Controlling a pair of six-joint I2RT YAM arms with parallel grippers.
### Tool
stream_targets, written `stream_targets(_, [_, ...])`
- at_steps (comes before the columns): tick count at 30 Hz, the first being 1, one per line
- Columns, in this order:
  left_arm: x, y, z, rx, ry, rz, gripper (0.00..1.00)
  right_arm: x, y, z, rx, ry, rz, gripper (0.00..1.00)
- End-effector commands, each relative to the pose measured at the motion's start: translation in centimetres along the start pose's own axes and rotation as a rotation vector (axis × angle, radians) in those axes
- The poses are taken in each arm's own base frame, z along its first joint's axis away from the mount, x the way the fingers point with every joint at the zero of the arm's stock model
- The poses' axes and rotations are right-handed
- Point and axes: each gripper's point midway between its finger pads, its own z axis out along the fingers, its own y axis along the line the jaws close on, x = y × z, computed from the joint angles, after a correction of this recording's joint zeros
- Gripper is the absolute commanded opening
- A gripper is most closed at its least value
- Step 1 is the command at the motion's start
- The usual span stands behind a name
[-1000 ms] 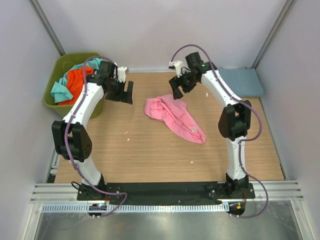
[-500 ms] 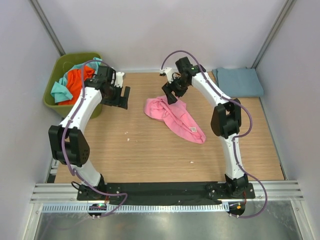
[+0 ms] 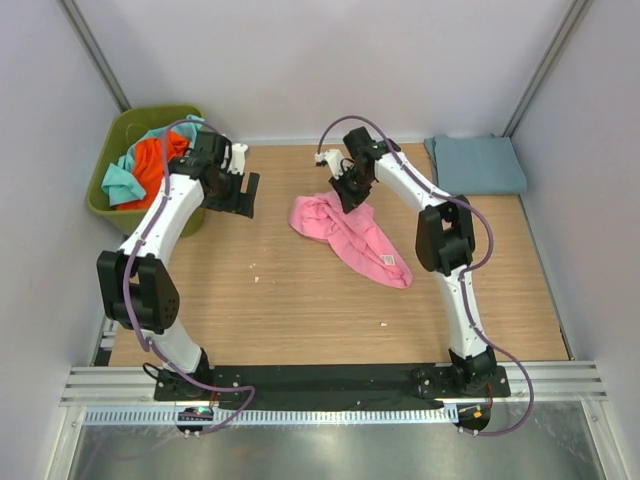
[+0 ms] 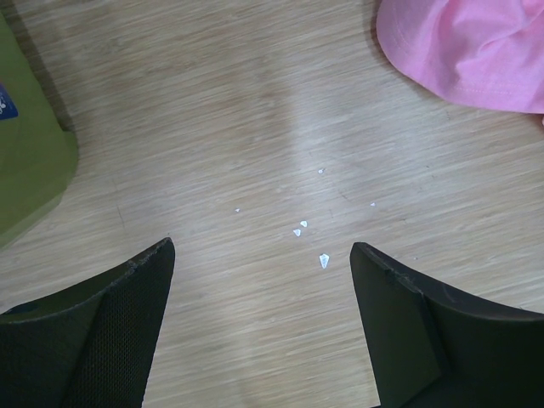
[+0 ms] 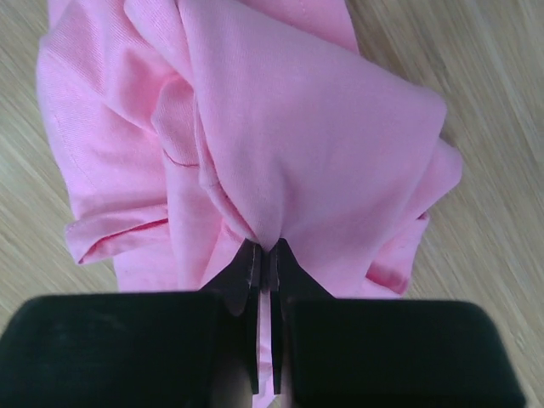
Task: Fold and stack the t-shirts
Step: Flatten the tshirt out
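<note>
Between tips of right hand [image 5: 264, 255], fold of pink t-shirt [image 5: 297, 136] now pinched, hand clenched from wide one second ago; shirt judged ready for lifting; left hand [image 4: 262, 255] open

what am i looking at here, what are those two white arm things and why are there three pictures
These are two white robot arms bolted at the near edge of a wooden table. One picture looks down from above; the other two come from a camera on each wrist, with that arm's black fingers at the bottom. The right gripper is shut on a fold of the crumpled pink cloth t-shirt. The left gripper is open over bare wood, holding nothing. An olive-green plastic bin at the far left holds an orange t-shirt and a teal one. A dusty blue-grey t-shirt lies folded at the far right.
</note>
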Motion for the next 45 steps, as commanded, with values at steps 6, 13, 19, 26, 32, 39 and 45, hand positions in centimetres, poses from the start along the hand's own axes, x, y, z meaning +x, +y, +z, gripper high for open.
stream_targets(6, [-2.5, -0.4, -0.4, 0.039, -0.077, 0.002, 0.84, -0.1, -1.9, -13.0, 0.248, -0.128, 0.014, 0.01])
stream_targets(13, [-3.3, -2.1, 1.0, 0.118, -0.046, 0.014, 0.81, 7.3, -5.5, -20.2, 0.372, -0.14, 0.185, 0.01])
stream_targets(19, [-4.5, -4.5, 2.6, 0.157, -0.027, 0.053, 0.81, 14.7, -4.7, -18.9, 0.37, -0.006, 0.267, 0.01])
stream_targets(26, [-4.7, -6.0, 3.2, 0.149, -0.013, 0.105, 0.81, 15.0, -4.3, -18.8, 0.348, 0.011, 0.258, 0.57])
stream_targets(32, [-4.0, -6.3, 3.6, 0.143, 0.002, 0.125, 0.81, 10.7, -5.7, -19.4, 0.341, -0.063, 0.228, 0.68])
stream_targets(39, [-3.5, -5.6, 3.2, 0.101, 0.005, 0.138, 0.81, 7.4, -0.1, -14.8, 0.173, -0.032, -0.117, 0.55])
stream_targets(45, [-3.4, -4.4, 2.4, 0.038, -0.008, 0.156, 0.82, 9.2, 3.3, -12.4, 0.306, -0.139, -0.565, 0.55])
